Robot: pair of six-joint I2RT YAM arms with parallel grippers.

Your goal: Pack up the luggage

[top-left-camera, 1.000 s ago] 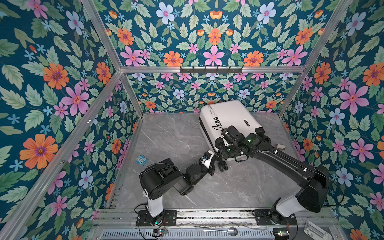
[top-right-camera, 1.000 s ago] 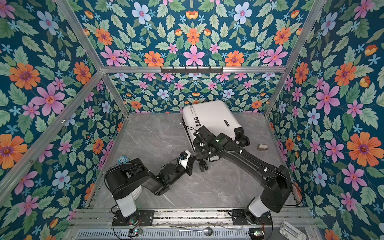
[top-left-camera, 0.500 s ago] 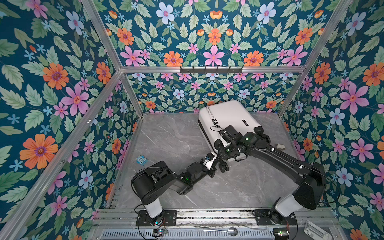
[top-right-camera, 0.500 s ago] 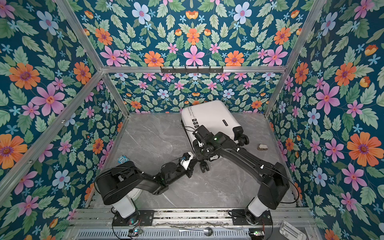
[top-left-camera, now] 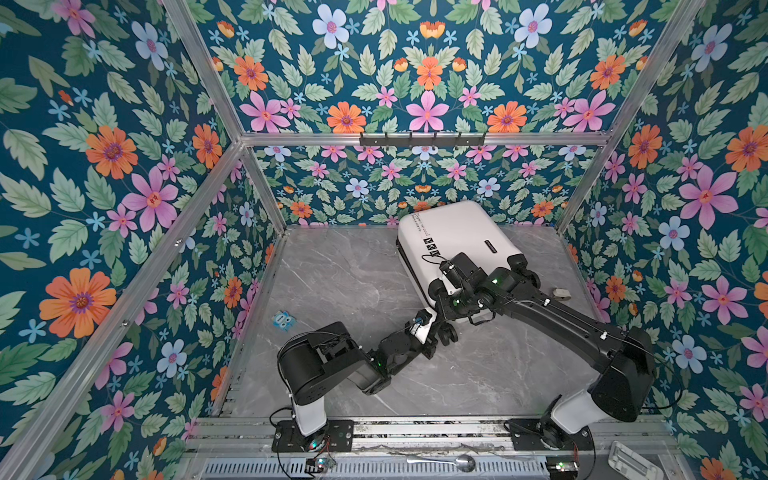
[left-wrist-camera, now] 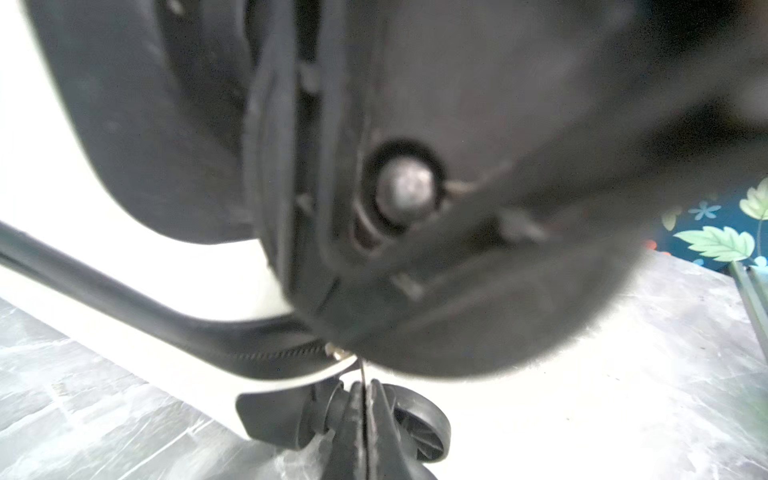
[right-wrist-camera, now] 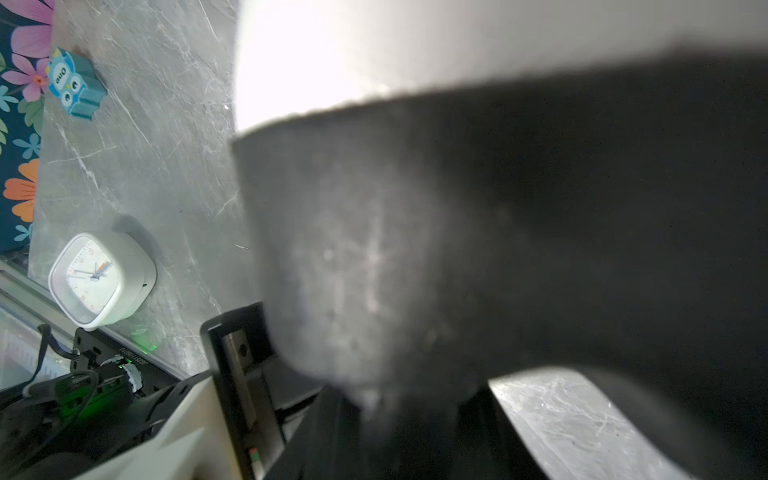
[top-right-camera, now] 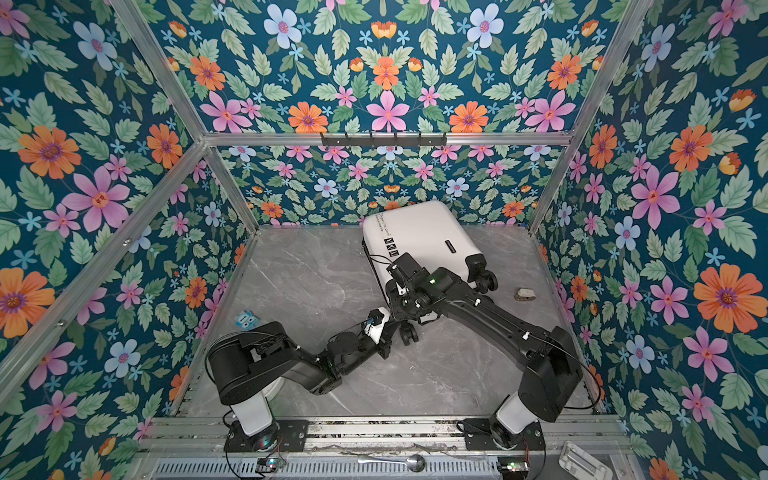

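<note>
The left gripper point(left-wrist-camera: 363, 390) has its two fingers pressed almost together, with a thin zipper pull point(left-wrist-camera: 362, 371) running from the slider into the seam between them. It sits low at the near-left wheel corner of the luggage point(top-left-camera: 461, 232), just above a black caster wheel point(left-wrist-camera: 419, 424). The right gripper point(top-left-camera: 452, 301) meets that same corner from above, against a black wheel housing point(right-wrist-camera: 415, 249) that fills its wrist view in blur, and its jaws stand partly open, most likely with something between them. The luggage, a small white hard-shell suitcase, lies flat at about 1 o'clock on the grey marble tabletop point(top-left-camera: 340, 274), its far end near the back wall and its wheels toward 5 o'clock. A blue owl figure point(top-left-camera: 283, 321) lies at 9 o'clock by the left wall. A small white alarm clock point(right-wrist-camera: 102, 280) stands near the front rail, and a small pale object point(top-left-camera: 561, 295) lies at 3 o'clock.
</note>
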